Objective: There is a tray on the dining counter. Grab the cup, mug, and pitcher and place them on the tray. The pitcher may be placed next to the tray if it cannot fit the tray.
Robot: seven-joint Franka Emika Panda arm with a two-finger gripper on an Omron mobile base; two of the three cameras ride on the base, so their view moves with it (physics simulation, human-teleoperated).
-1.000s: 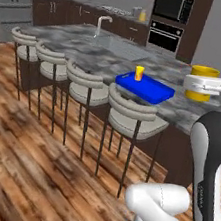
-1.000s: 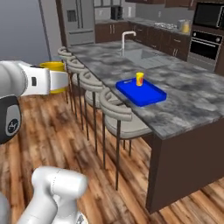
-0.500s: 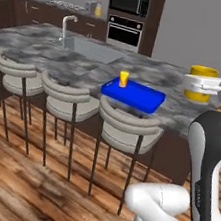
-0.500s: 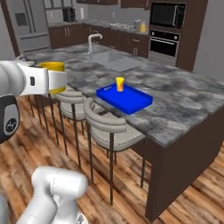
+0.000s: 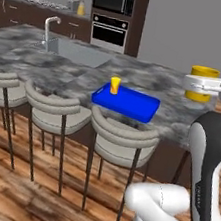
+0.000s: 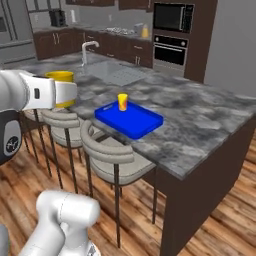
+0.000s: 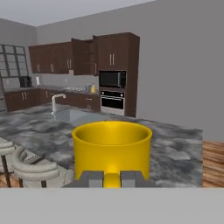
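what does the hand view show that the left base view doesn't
The hand view alone looks into the open top of the mug and shows the gripper shut on its handle. The left base view alone shows the blue tray with the cup on it. Both share the mug, the dining counter, sink faucet and wall oven.

The arm is raised, fingers point(image 7: 111, 177) pinched nearly together, level.
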